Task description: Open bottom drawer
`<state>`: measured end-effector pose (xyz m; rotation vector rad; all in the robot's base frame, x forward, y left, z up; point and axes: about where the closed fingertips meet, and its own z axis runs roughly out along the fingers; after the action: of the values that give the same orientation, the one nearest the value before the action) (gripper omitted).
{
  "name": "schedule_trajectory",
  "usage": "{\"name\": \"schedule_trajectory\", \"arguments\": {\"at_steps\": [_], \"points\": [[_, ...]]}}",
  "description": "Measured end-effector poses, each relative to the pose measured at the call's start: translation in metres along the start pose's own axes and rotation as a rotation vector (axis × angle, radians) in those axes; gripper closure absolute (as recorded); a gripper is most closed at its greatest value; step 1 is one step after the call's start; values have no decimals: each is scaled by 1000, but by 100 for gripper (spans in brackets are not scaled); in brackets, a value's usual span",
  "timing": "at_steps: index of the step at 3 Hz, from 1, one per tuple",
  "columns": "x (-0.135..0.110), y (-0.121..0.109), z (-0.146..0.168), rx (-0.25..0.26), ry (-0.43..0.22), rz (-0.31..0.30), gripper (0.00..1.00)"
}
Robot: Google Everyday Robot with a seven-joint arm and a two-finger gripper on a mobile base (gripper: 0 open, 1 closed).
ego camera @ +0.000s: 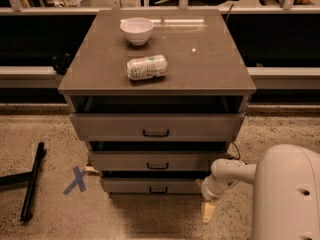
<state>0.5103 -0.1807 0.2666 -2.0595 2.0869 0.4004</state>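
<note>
The bottom drawer (pixel 135 185) is the lowest of three grey-taupe fronts, with a small black handle (pixel 158 189) at its centre. A dark gap shows above it, and its inside is hidden. My gripper (pixel 208 203) is at the end of the white arm (pixel 227 173). It sits low by the right end of the bottom drawer front, near the floor and well to the right of the handle. A cream tip (pixel 208 212) points down below it.
The middle drawer (pixel 125 161) and top drawer (pixel 110 126) sit above, each with a like handle. A white bowl (pixel 136 30) and a wrapped packet (pixel 146 67) lie on the cabinet top (pixel 210 64). A black bar (pixel 31 181) and a blue X (pixel 76 179) are on the floor at the left.
</note>
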Motion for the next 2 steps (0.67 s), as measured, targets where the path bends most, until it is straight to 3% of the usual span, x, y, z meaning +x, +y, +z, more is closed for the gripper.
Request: {"name": "schedule_trajectory", "arguments": {"at_steps": [1, 2], "points": [[0, 0, 1, 0, 0, 0, 0], [6, -15, 23, 53, 18, -45, 0]]}}
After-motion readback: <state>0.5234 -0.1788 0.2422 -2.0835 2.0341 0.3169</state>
